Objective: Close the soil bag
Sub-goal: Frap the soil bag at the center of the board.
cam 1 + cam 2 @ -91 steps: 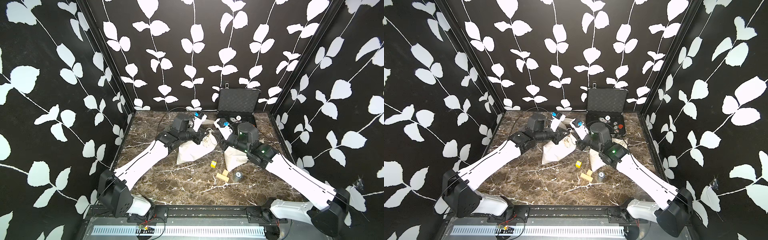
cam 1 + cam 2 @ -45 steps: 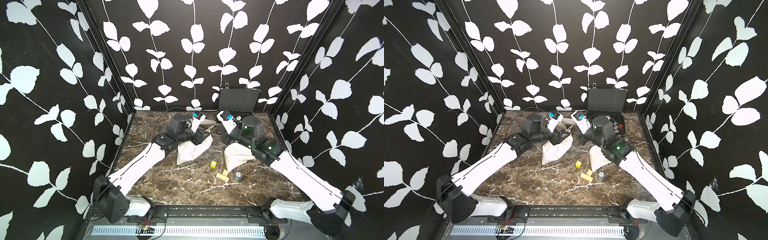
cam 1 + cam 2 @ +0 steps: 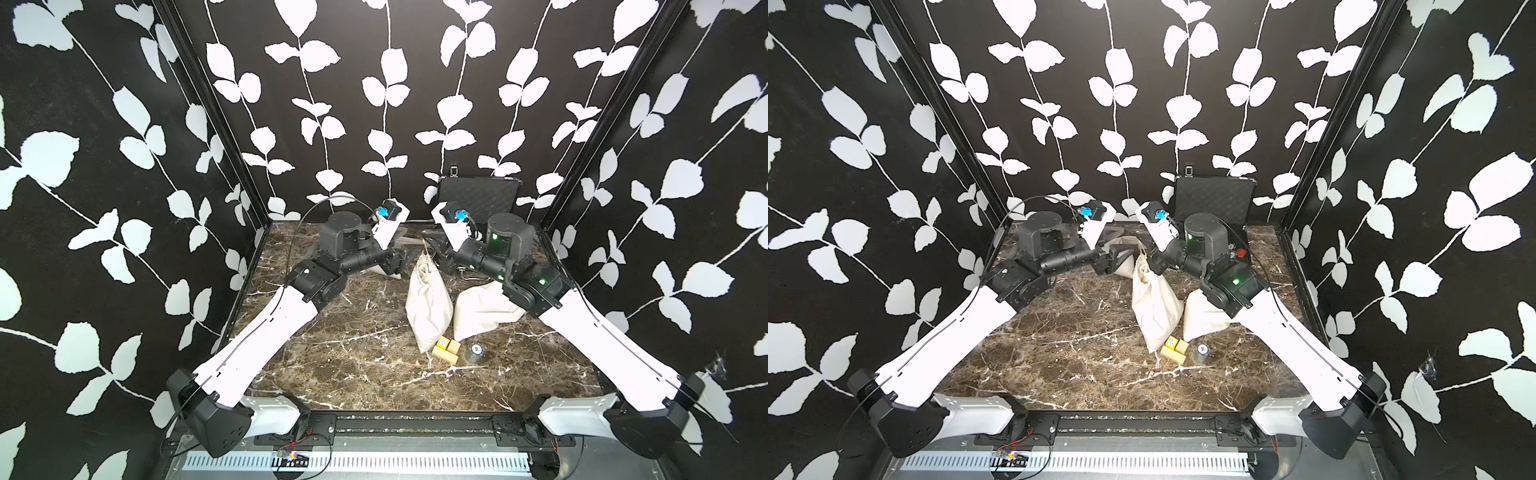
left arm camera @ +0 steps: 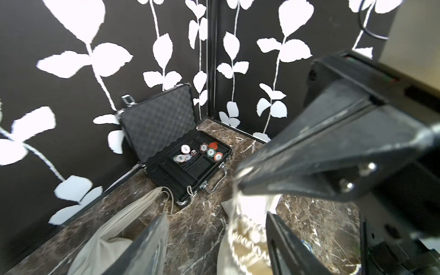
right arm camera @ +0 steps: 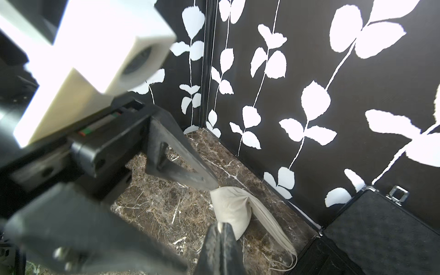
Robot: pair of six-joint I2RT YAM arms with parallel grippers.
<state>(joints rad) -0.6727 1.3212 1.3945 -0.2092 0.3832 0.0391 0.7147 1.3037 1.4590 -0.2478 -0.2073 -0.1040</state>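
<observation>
In both top views the soil bag (image 3: 429, 305) hangs with its bottom by the yellow blocks, neck gathered, drawstring (image 3: 427, 257) running up to the right end effector (image 3: 430, 245). Left wrist view: the left end effector (image 4: 216, 214) is spread, with the neck between its fingers. Right wrist view: the right tips are pressed together, apparently pinching string. Closing looks nearly done.

Walls (image 3: 374, 104) were black with white leaf-vine print. Table (image 3: 353, 357) was dark brown marble, white veins. Bag (image 3: 428, 307) cream, other bags (image 3: 482, 309) beige. Arms (image 3: 266, 336) white, black joints. Case (image 3: 478, 199) black, dimpled foam. Blocks (image 3: 444, 354) yellow. Chips (image 4: 210, 152) red, green, white.
</observation>
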